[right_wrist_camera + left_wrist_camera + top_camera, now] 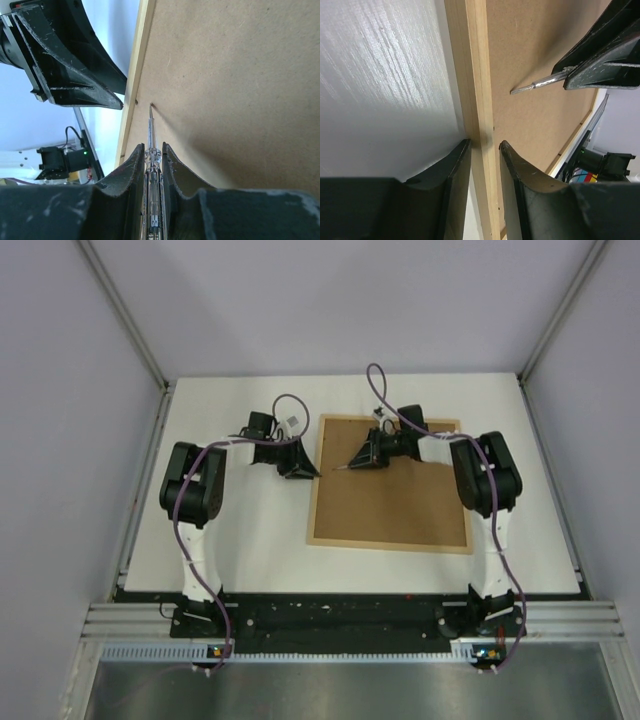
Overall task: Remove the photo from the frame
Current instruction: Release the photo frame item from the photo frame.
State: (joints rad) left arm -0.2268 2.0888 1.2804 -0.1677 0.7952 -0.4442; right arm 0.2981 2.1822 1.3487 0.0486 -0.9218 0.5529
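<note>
The frame (388, 546), a large rectangle of pale, straight-grained wood with thin flat rails, lies flat on the table (250, 540) right of centre with its back side up. Its opening is filled by a backing board (400, 505) of matte brown fibreboard, smooth and plain. In the left wrist view the frame's left rail (477, 75) runs up the picture between the curved black fingers of the left end effector (484, 145). These fingers are parted to about the rail's width, the outer one over the table and the inner one over the board. They do not yet pinch the wood. The right end effector (152, 147) is closed on a screwdriver (151, 125) with a clear plastic handle and a slim bright metal shaft. The shaft's tip meets the board just inside the left rail, close to the left end effector. The table surface (385, 75) is white with a fine streaked sheen, and plain pale panels enclose it on three sides.
</note>
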